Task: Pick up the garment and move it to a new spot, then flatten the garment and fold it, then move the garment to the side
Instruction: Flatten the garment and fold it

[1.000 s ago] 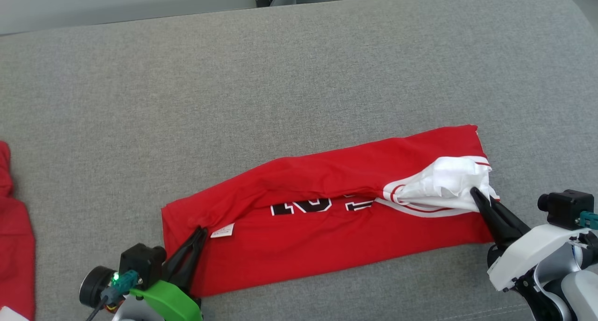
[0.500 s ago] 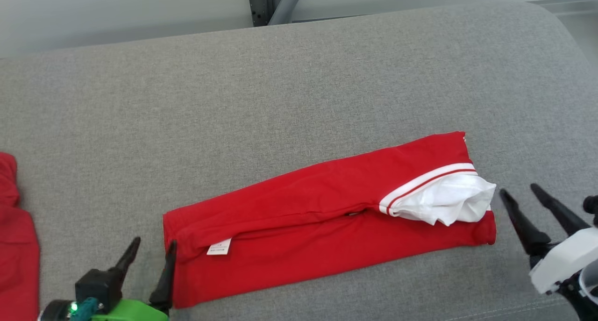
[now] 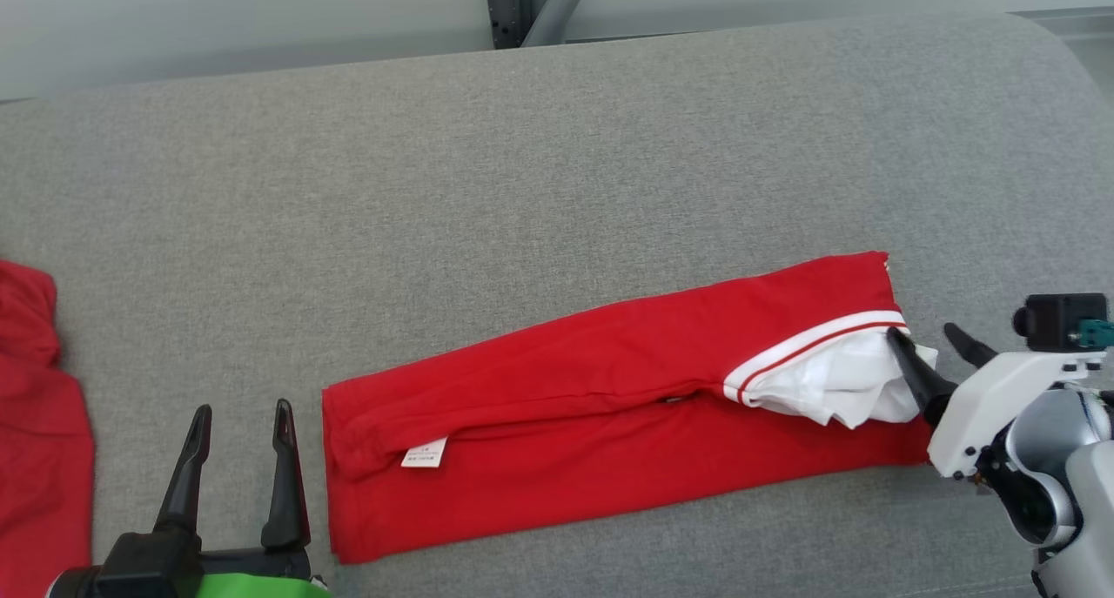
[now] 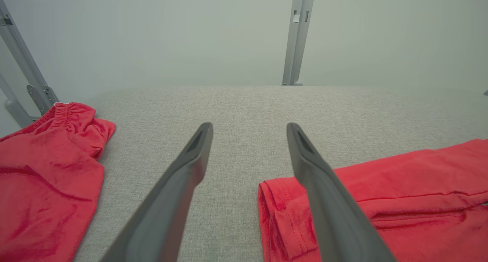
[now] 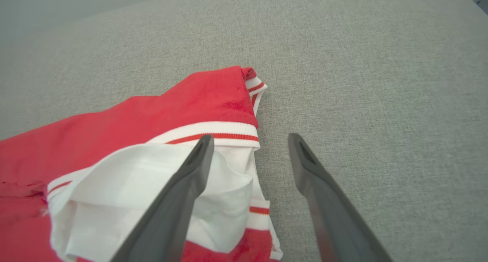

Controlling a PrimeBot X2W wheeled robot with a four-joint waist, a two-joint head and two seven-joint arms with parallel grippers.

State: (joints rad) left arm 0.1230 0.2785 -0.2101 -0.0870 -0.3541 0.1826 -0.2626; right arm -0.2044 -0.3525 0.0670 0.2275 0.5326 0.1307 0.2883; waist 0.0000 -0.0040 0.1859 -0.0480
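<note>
1. Garment (image 3: 609, 424): red jersey folded into a long narrow strip, lying flat on the grey fabric-covered table (image 3: 557, 189). It sits in the near half and runs left to right, with the right end tilted slightly away from the robot.
2. White sleeve section (image 3: 835, 376) with red-and-white striped trim is bunched on top of the strip at its right end. A small white label (image 3: 425, 453) shows near the left end.
3. Left gripper (image 3: 242, 408): fingers spread wide, clamped on nothing. It is just beside the garment's left end. In the left wrist view (image 4: 249, 125) the inner finger overlaps the strip's folded corner (image 4: 400, 193) and the other finger is over bare table. Can't tell whether there is contact.
4. Right gripper (image 3: 921, 330): fingers spread wide, also holding nothing. It is at the garment's right end. In the right wrist view (image 5: 250, 136) one finger lies over the white fabric (image 5: 145, 185) and the other over bare table just past the edge of the garment (image 5: 152, 113). Can't tell whether that finger touches the cloth.
5. Second red garment (image 3: 39, 424), crumpled, with an elastic waistband visible in the left wrist view (image 4: 42, 170). It is at the table's far left, well apart from the folded one.
6. Grey metal post (image 3: 522, 6) stands behind the table's far edge.
</note>
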